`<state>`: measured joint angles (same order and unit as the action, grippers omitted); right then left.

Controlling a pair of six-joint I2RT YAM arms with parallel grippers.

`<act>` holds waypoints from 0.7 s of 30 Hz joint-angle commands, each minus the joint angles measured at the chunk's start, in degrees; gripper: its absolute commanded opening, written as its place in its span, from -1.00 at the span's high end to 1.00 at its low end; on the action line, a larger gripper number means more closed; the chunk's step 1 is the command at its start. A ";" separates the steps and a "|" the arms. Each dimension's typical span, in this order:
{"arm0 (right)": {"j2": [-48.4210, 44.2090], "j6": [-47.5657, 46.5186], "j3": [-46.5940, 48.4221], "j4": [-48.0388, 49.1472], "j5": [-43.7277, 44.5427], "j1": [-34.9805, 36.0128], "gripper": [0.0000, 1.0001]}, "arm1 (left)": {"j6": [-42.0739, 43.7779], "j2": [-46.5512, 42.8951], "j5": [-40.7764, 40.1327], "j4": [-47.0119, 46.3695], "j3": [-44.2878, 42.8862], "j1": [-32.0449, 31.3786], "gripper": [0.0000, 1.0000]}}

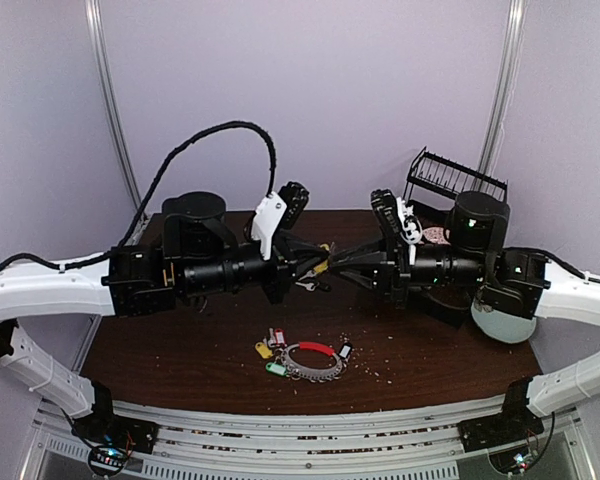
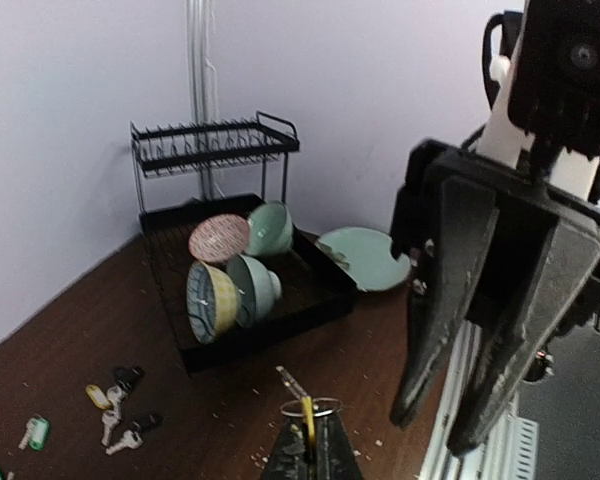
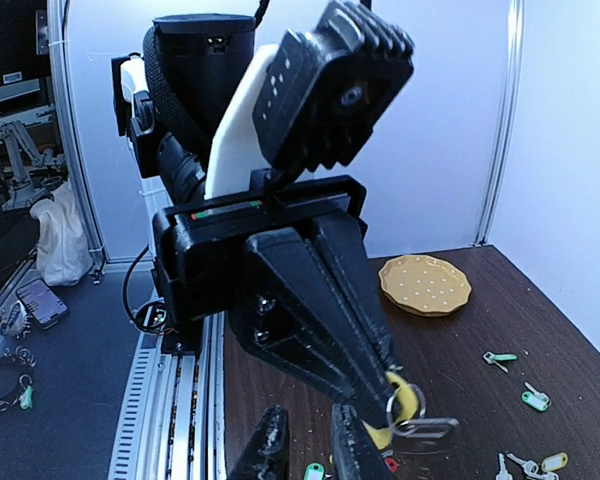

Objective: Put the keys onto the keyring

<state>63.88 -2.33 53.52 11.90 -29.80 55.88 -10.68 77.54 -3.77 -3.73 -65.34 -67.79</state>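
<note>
- At the middle of the overhead view, above the counter, the left pincer is clenched on a yellow-tagged key. It seems to grip the tag only, with the small split ring and the blade hanging free past the tips. So narrow a hold could let the tag pivot or slip out if nudged.
- Facing it tip to tip, the right pincer stands parted with nothing between its fingers. If it closes off-line, it could catch the dangling ring instead of the tag and tug the key loose. The two sets of tips could also collide.
- A key dropped from up here would likely bounce on the bare wood, perhaps toward the near edge at the bottom of the frame.
- The keyring lies flat on the counter in the lower middle of the overhead view, apart from the raised key and held by neither arm. I cannot tell whether its beaded chain is open. Threading onto an unsteadied loop could simply push it along.
- Other keys lie just left of the loop, where a descending arm could scatter them.
- Farther out, the dish rack at the upper right of the overhead view sits close behind the right arm. A wide swing could clip it.
</note>
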 commanded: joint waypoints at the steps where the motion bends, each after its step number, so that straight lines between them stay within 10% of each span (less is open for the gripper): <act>1: 0.12 -4.70 4.80 -7.93 -2.34 -1.72 0.70 | -11.50 -0.41 14.79 11.85 -2.76 4.07 1.00; 21: 5.24 -6.54 2.90 -3.56 7.59 3.09 0.61 | -11.43 -4.66 18.80 12.16 -0.85 5.91 1.00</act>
<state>67.57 -7.18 56.10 6.59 -25.30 58.67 -21.65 73.89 13.76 11.44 -66.50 -61.89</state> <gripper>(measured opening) 0.210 0.009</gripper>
